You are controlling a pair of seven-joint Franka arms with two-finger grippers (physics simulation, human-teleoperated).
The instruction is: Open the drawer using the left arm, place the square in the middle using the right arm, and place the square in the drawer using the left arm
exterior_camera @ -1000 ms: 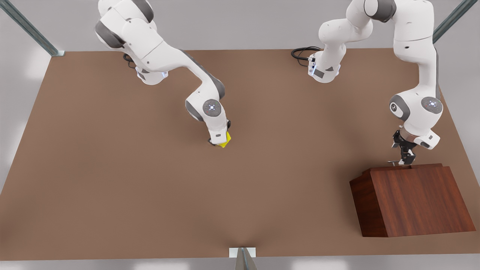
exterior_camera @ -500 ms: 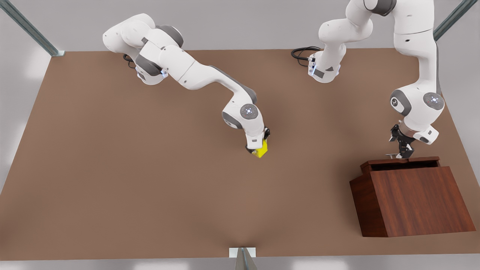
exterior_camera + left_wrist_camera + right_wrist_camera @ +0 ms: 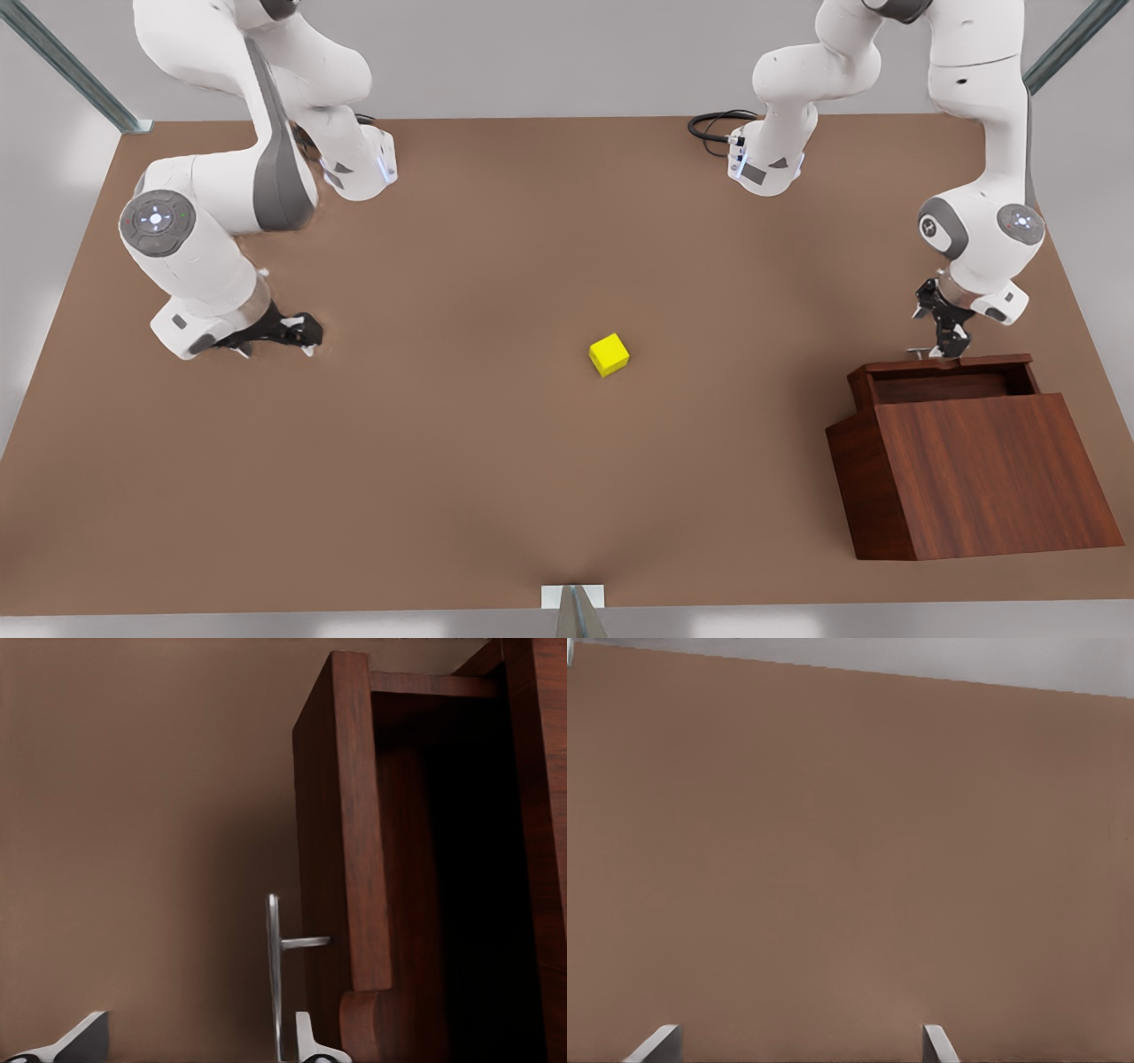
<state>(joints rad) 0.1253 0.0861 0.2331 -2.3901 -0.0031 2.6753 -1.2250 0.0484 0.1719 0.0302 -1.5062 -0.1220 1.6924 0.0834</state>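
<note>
The yellow square (image 3: 609, 354) lies free on the brown tabletop (image 3: 496, 461), near its middle. The drawer (image 3: 943, 364) stands pulled out of the top of the dark wooden box (image 3: 983, 478) at the front view's right, its hollow showing. My left gripper (image 3: 950, 347) hangs at the drawer's silver handle (image 3: 273, 974); the bar sits between its spread fingers, close to one fingertip (image 3: 306, 1038), and the gripper (image 3: 197, 1041) is open. My right gripper (image 3: 301, 335) is low over the table at the front view's left, open and holding nothing (image 3: 797, 1041).
Both arm bases stand at the table's far edge, with a black cable (image 3: 713, 124) coiled beside the one on the front view's right. A metal post (image 3: 574, 611) rises at the near edge. The wooden box takes up the near corner at the front view's right.
My right gripper let go of the square near the middle and swung away to the front view's left. The drawer has slid further out with my left gripper at its handle.
</note>
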